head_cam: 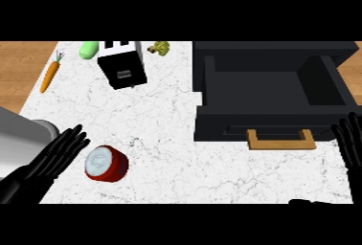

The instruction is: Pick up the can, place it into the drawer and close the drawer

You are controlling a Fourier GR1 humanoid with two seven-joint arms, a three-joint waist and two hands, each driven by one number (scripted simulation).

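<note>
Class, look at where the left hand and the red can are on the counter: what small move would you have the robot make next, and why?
Probably shift the left hand right and curl its fingers round the can. The hand is open, fingers straight, just beside the can, which lies on the counter unheld. The drawer already stands open, so grasping comes first.

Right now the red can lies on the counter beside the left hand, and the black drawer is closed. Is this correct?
Not quite. The can does lie on the counter beside the open left hand, but the drawer is open: the head view shows its empty inside, with the wooden handle at its front.
</note>
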